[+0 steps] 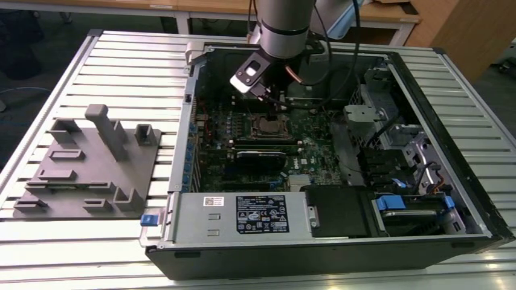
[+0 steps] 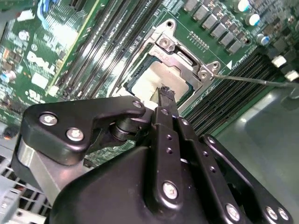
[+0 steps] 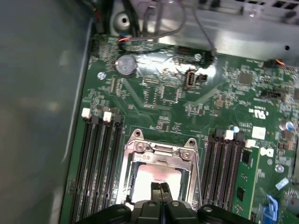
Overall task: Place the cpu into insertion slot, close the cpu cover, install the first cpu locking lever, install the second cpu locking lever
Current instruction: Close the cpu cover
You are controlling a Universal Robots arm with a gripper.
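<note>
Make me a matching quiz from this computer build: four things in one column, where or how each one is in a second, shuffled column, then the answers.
Things
1. cpu
2. gripper
3. coin cell battery
4. grey fixture block

Places or states
A. on the slatted table, outside the computer case
B. shut, right over the cpu
C. round and silvery, on the green motherboard
D. pale face framed by the silvery cpu cover

Pairs: 1-D, 2-B, 3-C, 4-A
</note>
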